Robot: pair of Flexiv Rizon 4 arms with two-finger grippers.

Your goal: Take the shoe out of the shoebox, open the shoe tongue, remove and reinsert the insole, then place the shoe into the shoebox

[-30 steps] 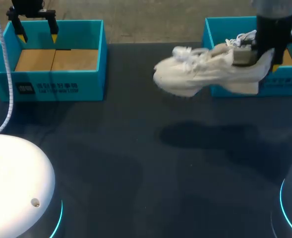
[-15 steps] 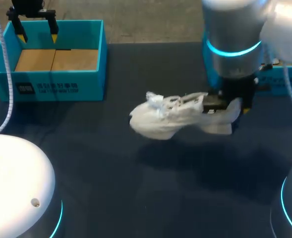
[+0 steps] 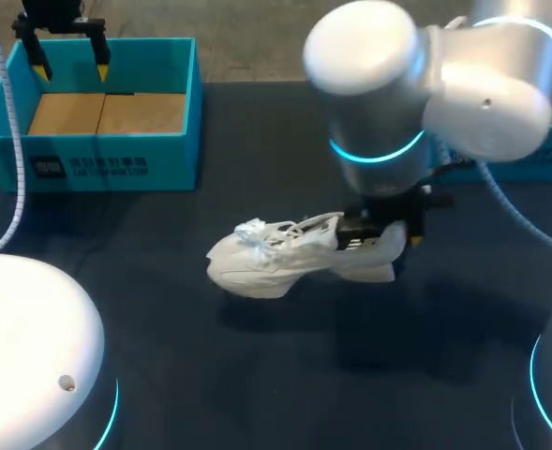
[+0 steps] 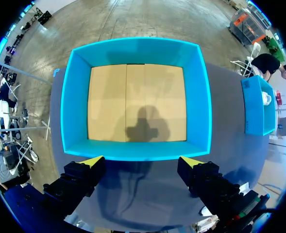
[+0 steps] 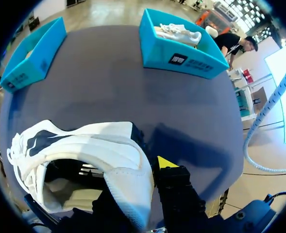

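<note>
We log the right gripper [image 3: 383, 234] clamped on the heel of the shoe [image 3: 276, 258], toe running leftward; the left gripper [image 3: 69, 66] stands open, well apart.

White right arm [image 3: 486, 89], cyan ring [image 3: 379, 150], black left gripper [image 3: 69, 69]

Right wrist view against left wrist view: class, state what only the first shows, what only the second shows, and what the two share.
Only the right wrist view: the white shoe, its opening towards the camera, with the right gripper shut on its heel. A second shoe lies in the far shoebox. The left wrist view shows only a white speck there.
Only the left wrist view: the open left gripper and the bare tan floor of the empty shoebox.
Both: the two blue shoeboxes and the dark table.
</note>
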